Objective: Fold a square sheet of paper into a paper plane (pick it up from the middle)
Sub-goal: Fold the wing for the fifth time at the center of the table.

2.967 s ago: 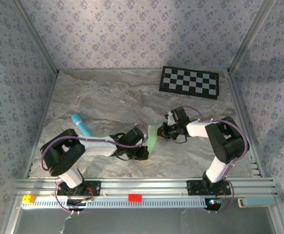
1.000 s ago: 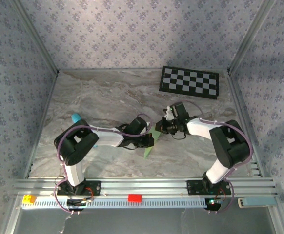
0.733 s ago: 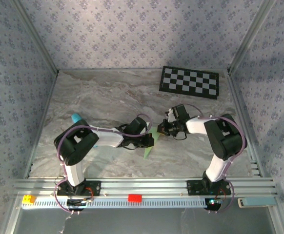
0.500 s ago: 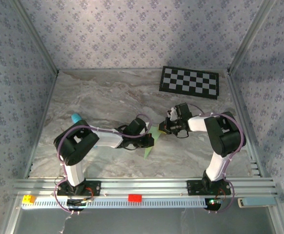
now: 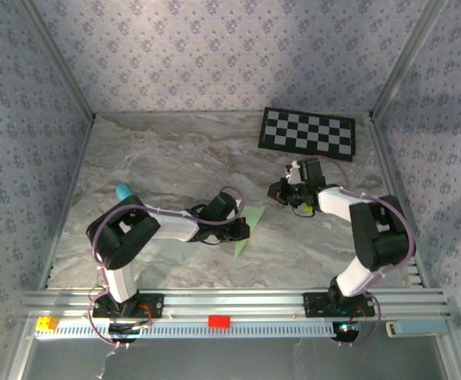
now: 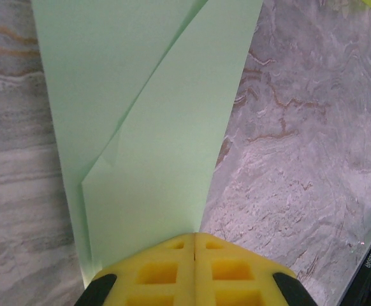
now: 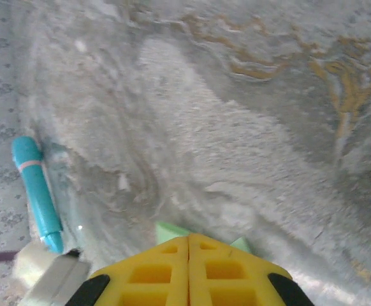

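Evidently only partly folded (one diagonal flap shows), the sheet of paper (image 6: 153,127) sits mid-table, pressed down by the closed left gripper (image 6: 194,239). At its two o'clock, the right gripper (image 5: 280,192) is closed and empty. Several folds are already made.

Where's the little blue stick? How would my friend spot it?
Look at the grey marble table, on its left side, just beyond the left arm. The stick is the only bright blue thing; the folded paper nearby is pale green.
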Robot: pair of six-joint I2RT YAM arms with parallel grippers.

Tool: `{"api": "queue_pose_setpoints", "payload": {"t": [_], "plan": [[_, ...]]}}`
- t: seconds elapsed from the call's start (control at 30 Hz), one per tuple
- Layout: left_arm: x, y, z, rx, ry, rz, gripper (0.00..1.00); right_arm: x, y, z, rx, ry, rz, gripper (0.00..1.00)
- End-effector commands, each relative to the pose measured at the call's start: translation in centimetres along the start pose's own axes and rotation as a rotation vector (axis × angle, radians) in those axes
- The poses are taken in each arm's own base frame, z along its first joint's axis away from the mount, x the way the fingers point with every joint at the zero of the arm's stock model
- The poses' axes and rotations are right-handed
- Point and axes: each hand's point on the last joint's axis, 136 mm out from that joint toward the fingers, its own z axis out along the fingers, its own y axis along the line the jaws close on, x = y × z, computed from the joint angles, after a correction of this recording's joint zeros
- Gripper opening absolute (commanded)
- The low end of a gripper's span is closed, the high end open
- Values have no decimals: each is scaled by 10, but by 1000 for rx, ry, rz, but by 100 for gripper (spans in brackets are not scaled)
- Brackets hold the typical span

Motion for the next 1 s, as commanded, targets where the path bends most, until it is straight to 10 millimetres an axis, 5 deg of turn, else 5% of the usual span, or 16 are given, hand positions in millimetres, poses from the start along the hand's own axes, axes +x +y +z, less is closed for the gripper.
{"api": "queue_pose_setpoints", "payload": {"t": [0.0, 0.37, 0.6, 0.77, 0.97], "plan": [[34, 39, 1, -142, 88, -56, 0, 17, -1, -10, 38, 1, -4, 8], [15, 6, -10, -103, 35, -8, 0, 68, -7, -21, 71, 27, 7, 10], [-4, -23, -39, -83, -56, 38, 15, 85, -11, -24, 85, 48, 8, 10], [-10, -7, -65, -137, -117, 31, 18, 96, -3, -21, 58, 84, -4, 11], [-6, 8, -66, -139, -52, -3, 15, 107, 2, -15, 61, 113, -23, 12]]}}
